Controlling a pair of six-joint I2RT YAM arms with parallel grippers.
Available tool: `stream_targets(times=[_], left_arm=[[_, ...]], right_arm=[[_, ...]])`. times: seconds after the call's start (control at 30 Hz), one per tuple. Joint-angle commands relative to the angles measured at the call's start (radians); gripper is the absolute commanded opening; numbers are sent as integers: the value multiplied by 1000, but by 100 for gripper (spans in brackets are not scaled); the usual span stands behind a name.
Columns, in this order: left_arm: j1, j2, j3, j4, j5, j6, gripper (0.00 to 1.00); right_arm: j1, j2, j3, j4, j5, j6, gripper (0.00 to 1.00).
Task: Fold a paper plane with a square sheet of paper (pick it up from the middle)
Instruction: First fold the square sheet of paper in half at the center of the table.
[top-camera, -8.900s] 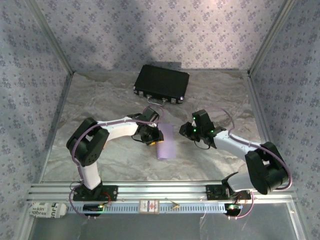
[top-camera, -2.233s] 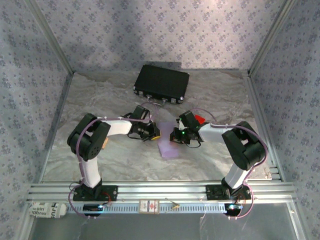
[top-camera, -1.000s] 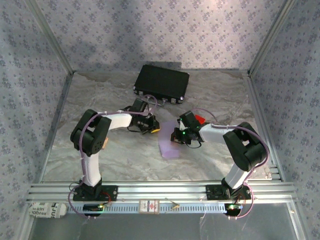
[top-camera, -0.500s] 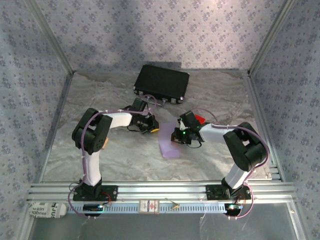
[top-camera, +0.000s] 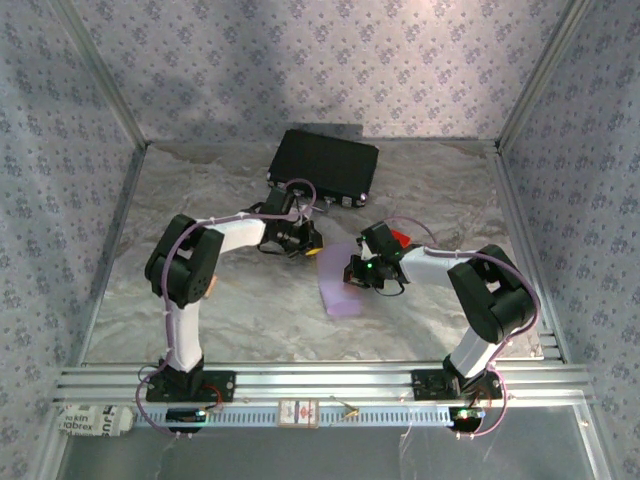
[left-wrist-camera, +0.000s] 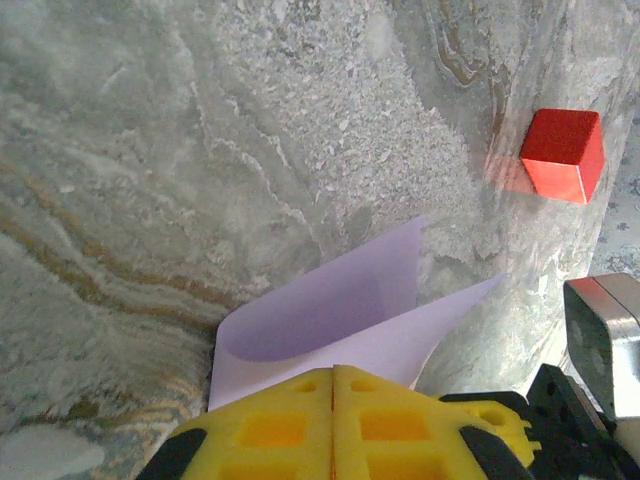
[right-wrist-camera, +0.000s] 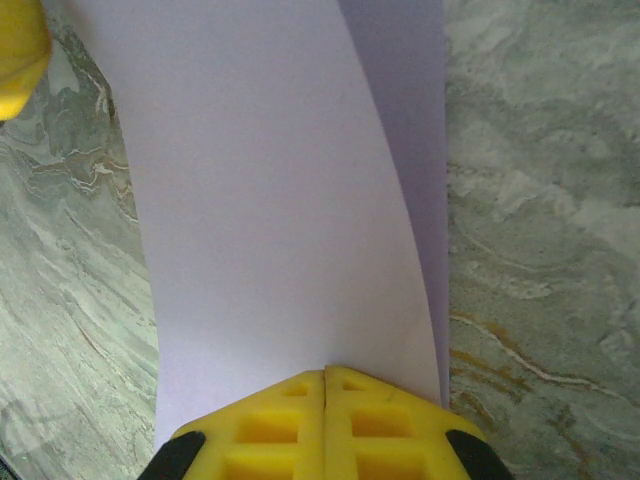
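Loosely folded paper (top-camera: 338, 295) outside closed black case (top-camera: 323, 166).

— How are your arms set?
— Both rise from their bases, bend at the elbow and reach inward toward each other; my left end effector (top-camera: 306, 243) sits just beyond and left of my right end effector (top-camera: 352, 272); both point downward.
— And the fingers?
— Left yellow fingers (left-wrist-camera: 270, 430) pressed flat together; the right ones likewise, pressing down on the square sheet of paper (right-wrist-camera: 270, 200).

Soft even light, overhead view slightly grainy; the square sheet of paper (right-wrist-camera: 280, 200) shades its lower layer.
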Motion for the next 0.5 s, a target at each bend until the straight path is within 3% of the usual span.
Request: stream_targets(times=[0.0,0.47], left_arm=[[6,53,21,-3,7,25,7],[31,94,39,-45,-187,58,8]], right_arm=[[-7,8,-31,-87,45,-18,2],[-8,10,-38,-77,44,-14,2]])
